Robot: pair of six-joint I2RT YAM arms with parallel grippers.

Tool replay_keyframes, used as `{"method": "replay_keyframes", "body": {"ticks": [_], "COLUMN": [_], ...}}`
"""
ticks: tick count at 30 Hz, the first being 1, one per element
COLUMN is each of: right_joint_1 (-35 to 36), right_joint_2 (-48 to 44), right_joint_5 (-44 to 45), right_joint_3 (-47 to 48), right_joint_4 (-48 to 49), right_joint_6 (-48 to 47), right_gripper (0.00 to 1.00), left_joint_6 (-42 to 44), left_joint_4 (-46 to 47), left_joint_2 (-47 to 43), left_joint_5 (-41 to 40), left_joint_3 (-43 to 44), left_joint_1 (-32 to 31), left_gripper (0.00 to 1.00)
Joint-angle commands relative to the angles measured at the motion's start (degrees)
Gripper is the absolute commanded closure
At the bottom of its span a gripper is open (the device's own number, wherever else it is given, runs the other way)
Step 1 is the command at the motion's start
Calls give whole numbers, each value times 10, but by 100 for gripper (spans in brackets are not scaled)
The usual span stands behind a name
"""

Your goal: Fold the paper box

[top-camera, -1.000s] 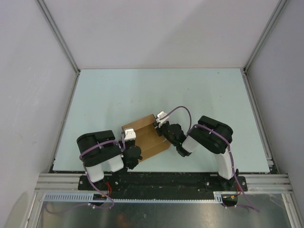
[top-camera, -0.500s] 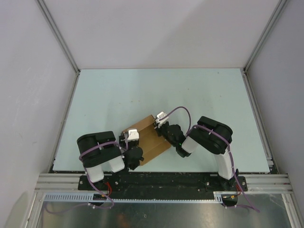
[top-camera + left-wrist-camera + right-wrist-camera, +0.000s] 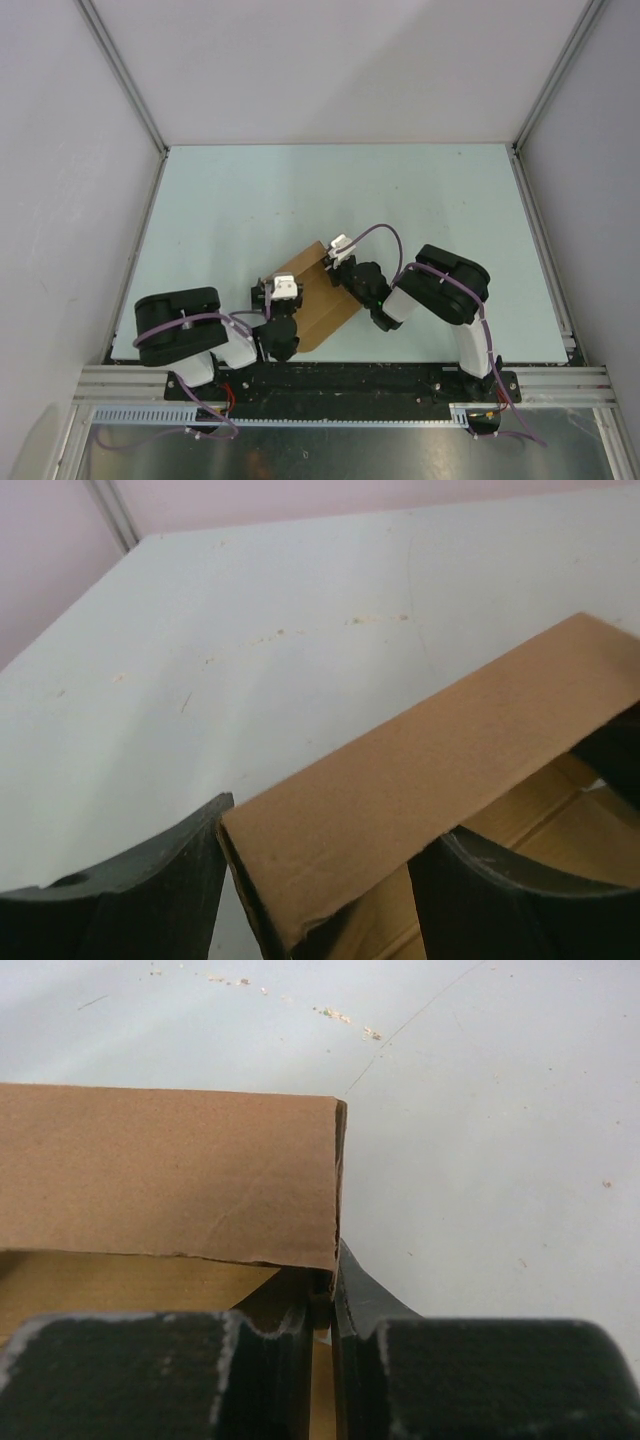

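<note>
Paper box (image 3: 325, 302) x1 ( R pincer (image 3: 322, 1308))

The left arm (image 3: 185, 330) and the right arm (image 3: 445, 285) are made of fat, round black parts with white tubes between them. A thin purple cable (image 3: 380, 227) loops along each arm, and each has a small white block (image 3: 285, 287) near its end. The fingers (image 3: 130, 900) are dark, and a tiny green light (image 3: 382, 297) glows on the right arm.

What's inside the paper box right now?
Only bare cardboard floor shows inside the paper box, past its raised wall. The left tool and right tool hide the rest.
</note>
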Motion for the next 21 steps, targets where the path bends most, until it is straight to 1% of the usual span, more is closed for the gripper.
{"method": "replay_keyframes", "body": {"ticks": [1, 4, 6, 11, 14, 16, 17, 20, 21], "right_joint_1": [-5, -7, -7, -7, -9, -11, -11, -12, -14], "right_joint_2": [0, 2, 3, 2, -1, 0, 0, -2, -3], "right_joint_5": [-5, -6, -5, -8, -11, -14, -14, -15, -16], "right_joint_3": [-2, -3, -3, -3, -3, -3, -3, -2, -2], "right_joint_4": [72, 73, 73, 72, 70, 69, 67, 62, 61], "right_joint_6": [3, 4, 4, 5, 5, 6, 7, 7, 6], "right_gripper": [100, 100, 100, 100, 100, 100, 100, 100, 100], "left_joint_6": [87, 96, 99, 103, 112, 131, 138, 187, 221], "left_joint_4": [201, 201, 200, 201, 201, 201, 202, 202, 202], "left_joint_2": [-58, -99, -109, -100, -112, -151, -187, -263, -321], "left_joint_5": [-56, -66, -72, -87, -90, -90, -87, -71, -68], "left_joint_3": [2, -14, -25, -29, -31, -35, -36, -39, -39], "left_joint_1": [-49, -80, -94, -101, -107, -111, -112, -111, -110], "left_gripper": [28, 28, 28, 28, 28, 28, 28, 28, 28]}}
